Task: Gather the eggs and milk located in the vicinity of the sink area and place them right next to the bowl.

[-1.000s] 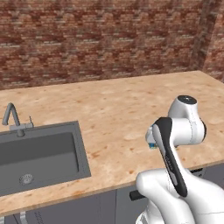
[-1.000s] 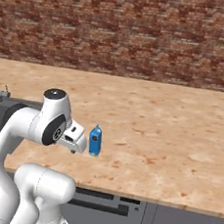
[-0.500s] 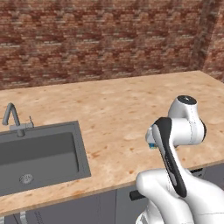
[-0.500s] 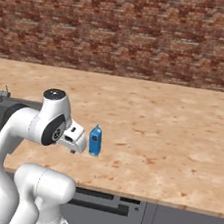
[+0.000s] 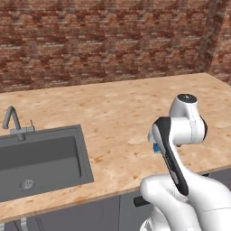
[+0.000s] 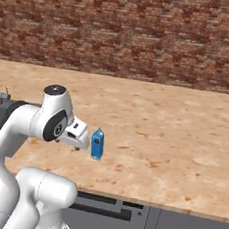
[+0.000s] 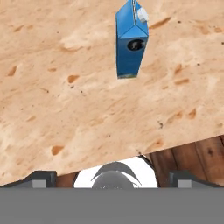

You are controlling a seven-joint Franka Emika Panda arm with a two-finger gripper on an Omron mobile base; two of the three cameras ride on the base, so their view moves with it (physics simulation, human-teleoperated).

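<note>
The milk (image 6: 97,144) is a small blue carton standing upright on the wooden counter (image 6: 174,138) near its front edge. In the hand view the milk (image 7: 131,40) is at the top, well ahead of my gripper (image 7: 113,177), whose two fingertips stand wide apart and open with nothing between them. From the left base view a sliver of the milk (image 5: 156,148) peeks out behind my arm. The sink (image 5: 40,160) is sunk into the counter at the left, with its tap (image 5: 11,118) behind it. The eggs and the bowl are out of view.
A brick wall (image 5: 103,40) runs along the back of the counter. The counter's front edge (image 7: 144,151) lies just under the hand, with dark wooden floor (image 7: 197,153) beyond it. Bare counter stretches to the right of the carton.
</note>
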